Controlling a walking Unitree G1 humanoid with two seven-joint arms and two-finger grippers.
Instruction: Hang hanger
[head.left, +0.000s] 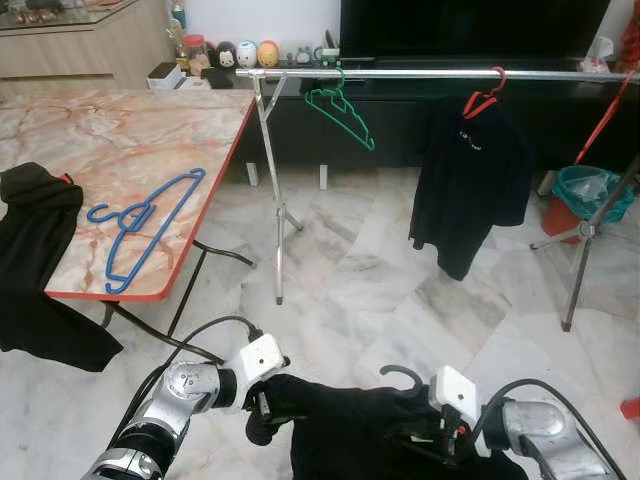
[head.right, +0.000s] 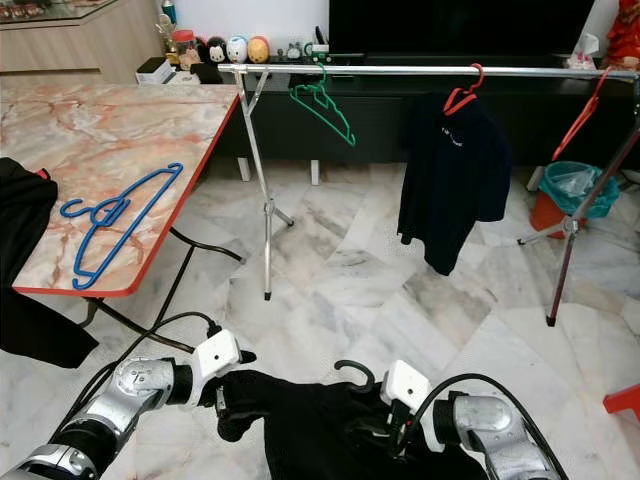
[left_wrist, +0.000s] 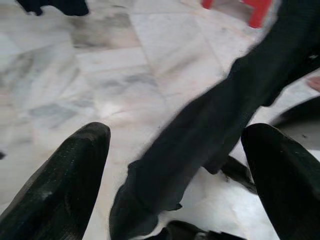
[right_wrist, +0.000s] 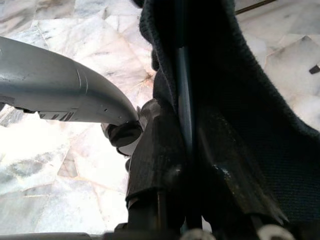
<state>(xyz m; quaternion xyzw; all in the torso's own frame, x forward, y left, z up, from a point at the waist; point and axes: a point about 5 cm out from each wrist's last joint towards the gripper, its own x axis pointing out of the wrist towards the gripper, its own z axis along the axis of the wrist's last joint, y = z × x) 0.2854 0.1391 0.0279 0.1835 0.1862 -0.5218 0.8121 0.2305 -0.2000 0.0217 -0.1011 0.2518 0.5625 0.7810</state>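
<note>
Low at the front of the head views, both silver arms bent inward toward each other over the marble floor (head.left: 400, 290). The right gripper (head.left: 425, 432) was clamped on a dark hanger (right_wrist: 183, 85) threaded through a black garment (head.right: 320, 420); the right wrist view showed its two fingers pressed shut against the hanger's thin bar, with cloth bunched around them. The hanger's curved hook (head.left: 403, 374) rose clear above the fabric. The left gripper (head.left: 262, 412) reached in at the garment's left edge, and the left wrist view showed its fingers (left_wrist: 65, 185) spread wide, a strip of black cloth hanging between them without touching either.

Five hangers could be counted: the dark one in the right gripper, a blue hanger (head.left: 140, 225) lying flat on the marble-topped table (head.left: 120, 130), a green hanger (head.left: 343, 112) hanging bare on the metal rail (head.left: 420, 73), a red hanger (head.left: 484, 97) on the same rail carrying a black shirt (head.left: 470, 180), and another red hanger near the rail's right end. A third black cloth (head.left: 40, 260) draped over the table's near left edge.

The held garment ran off the bottom of the head views, so its shape was unclear. Small figurines (head.left: 245, 53) stood in a row behind the rail.
</note>
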